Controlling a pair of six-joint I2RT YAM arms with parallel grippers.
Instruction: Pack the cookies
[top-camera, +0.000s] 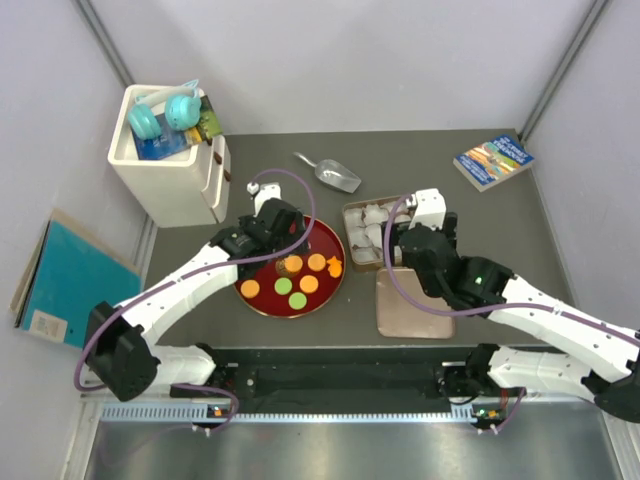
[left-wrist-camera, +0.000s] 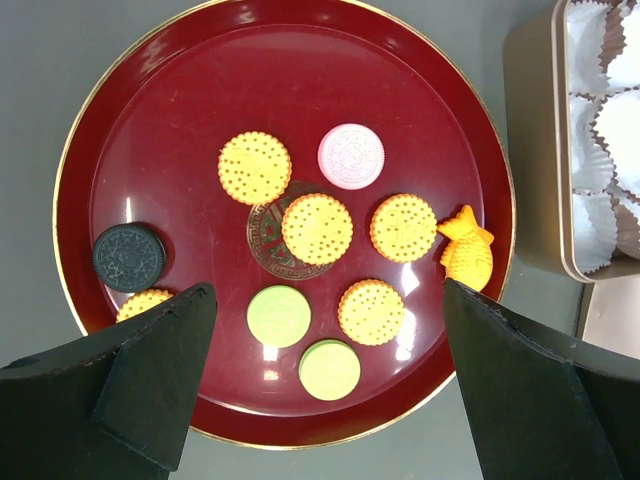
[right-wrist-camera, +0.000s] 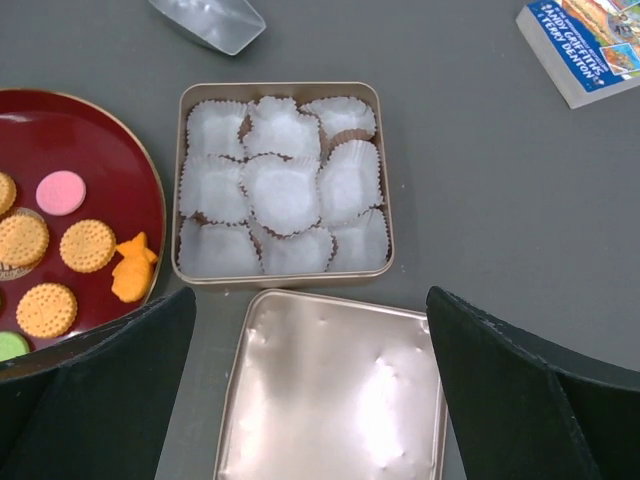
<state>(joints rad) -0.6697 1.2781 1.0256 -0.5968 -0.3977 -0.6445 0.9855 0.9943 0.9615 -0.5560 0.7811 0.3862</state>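
Hovering open-jawed over the glossy round red plate (left-wrist-camera: 180, 100), the left gripper (left-wrist-camera: 325, 290) may skid thin orange cookies (left-wrist-camera: 317, 228) aside; right gripper (right-wrist-camera: 310, 295) open too.

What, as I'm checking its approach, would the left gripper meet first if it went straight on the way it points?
Probably the red plate, near a green cookie and an orange cookie lying between the fingers of the open left gripper. Nothing shows in between, though depth is unclear.
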